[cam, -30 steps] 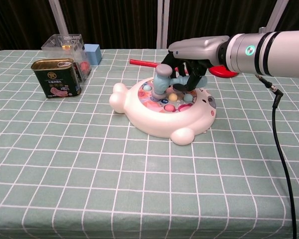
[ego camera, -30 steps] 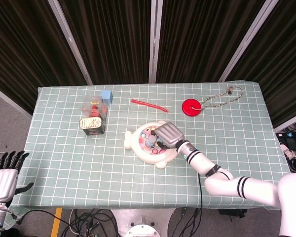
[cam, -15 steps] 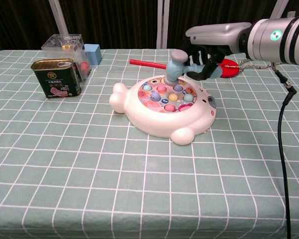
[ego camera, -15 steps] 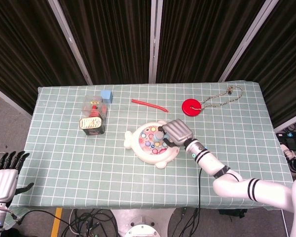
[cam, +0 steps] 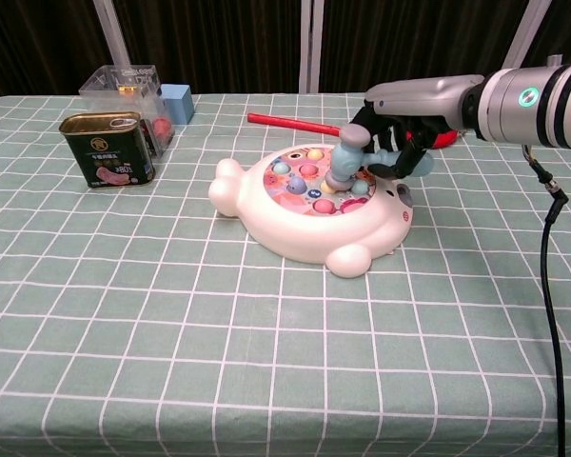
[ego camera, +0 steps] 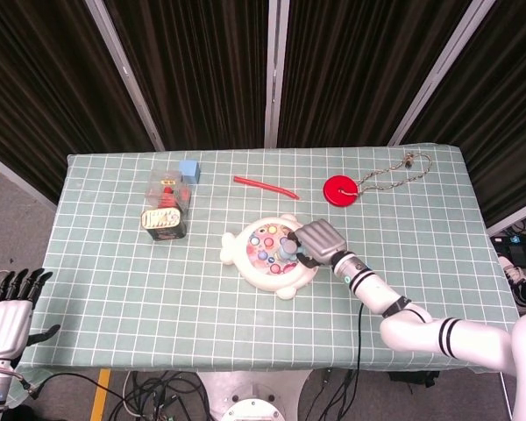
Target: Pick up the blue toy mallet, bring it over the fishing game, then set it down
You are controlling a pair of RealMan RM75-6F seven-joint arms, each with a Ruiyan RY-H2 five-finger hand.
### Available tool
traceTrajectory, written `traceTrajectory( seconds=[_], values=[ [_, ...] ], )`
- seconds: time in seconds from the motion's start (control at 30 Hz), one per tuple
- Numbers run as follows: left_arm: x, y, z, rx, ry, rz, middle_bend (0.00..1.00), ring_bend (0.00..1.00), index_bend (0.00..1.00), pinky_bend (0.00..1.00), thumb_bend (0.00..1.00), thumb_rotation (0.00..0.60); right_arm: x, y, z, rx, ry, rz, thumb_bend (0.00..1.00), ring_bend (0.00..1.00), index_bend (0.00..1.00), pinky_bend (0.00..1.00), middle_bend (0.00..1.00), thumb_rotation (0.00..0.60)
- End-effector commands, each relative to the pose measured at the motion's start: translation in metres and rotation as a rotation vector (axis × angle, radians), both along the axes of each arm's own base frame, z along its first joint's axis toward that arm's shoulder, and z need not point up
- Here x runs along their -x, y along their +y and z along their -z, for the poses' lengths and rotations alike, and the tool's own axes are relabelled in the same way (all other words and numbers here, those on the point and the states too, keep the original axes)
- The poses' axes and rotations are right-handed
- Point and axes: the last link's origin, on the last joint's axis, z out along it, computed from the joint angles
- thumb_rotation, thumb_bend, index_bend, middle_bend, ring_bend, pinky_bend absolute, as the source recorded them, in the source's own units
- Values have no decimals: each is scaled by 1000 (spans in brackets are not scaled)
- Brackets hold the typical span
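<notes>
The white fishing game lies mid-table with coloured pegs on its round top. My right hand grips the handle of the blue toy mallet. The mallet's grey-blue head points down at the right part of the game's peg disc, at or just above the pegs. My left hand hangs with its fingers apart, off the table's front left corner, holding nothing; only the head view shows it.
A green can and a clear box stand at the left, with a blue cube behind. A red stick and a red disc on a cord lie at the back.
My right hand first swung the mallet to the right and up off the game's left pegs, then brought its head down onto the disc's right part. The left hand stayed still.
</notes>
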Motion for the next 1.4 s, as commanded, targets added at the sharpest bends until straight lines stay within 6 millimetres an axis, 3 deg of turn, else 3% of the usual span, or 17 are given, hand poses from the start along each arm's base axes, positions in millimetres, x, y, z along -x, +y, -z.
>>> traceTrajectory(
  seconds=[0.03, 0.27, 0.53, 0.67, 0.73, 0.83, 1.07, 1.2, 1.4],
  values=[
    [-1, 1, 0, 2, -1, 4, 96, 45, 126, 20, 56, 600, 3, 1, -18, 47, -36, 0, 670, 509, 695, 580, 636, 600],
    [-3, 1, 1, 2, -1, 14, 96, 45, 126, 20, 56, 600, 49, 4, -47, 112, 1, 94, 670, 508, 694, 580, 636, 600],
    [-7, 4, 3, 8, -3, 27, 96, 45, 126, 20, 56, 600, 116, 14, -51, 155, 19, 250, 644, 508, 685, 572, 636, 600],
    [-8, 4, 3, 8, -1, 30, 96, 45, 126, 20, 56, 600, 140, 17, -44, 163, 21, 300, 567, 493, 624, 533, 606, 600],
    [-8, 4, 3, 8, 0, 28, 96, 45, 126, 20, 56, 600, 149, 20, -40, 163, 28, 316, 521, 439, 517, 476, 552, 600],
    [-8, 4, 2, 9, 2, 27, 96, 45, 126, 20, 56, 600, 155, 24, -37, 165, 28, 324, 482, 304, 331, 377, 436, 600],
    [-9, 5, 3, 13, 1, 31, 96, 45, 126, 20, 57, 600, 162, 38, -37, 182, 25, 319, 453, 113, 37, 229, 228, 600],
    [-8, 5, 1, 2, -1, 33, 96, 45, 126, 20, 56, 600, 163, 48, -54, 245, -35, 317, 450, 82, 0, 214, 168, 600],
    [-8, 6, 0, -11, -5, 36, 96, 45, 126, 20, 56, 600, 171, 75, -92, 362, -103, 306, 449, 81, 0, 214, 165, 600]
  ],
)
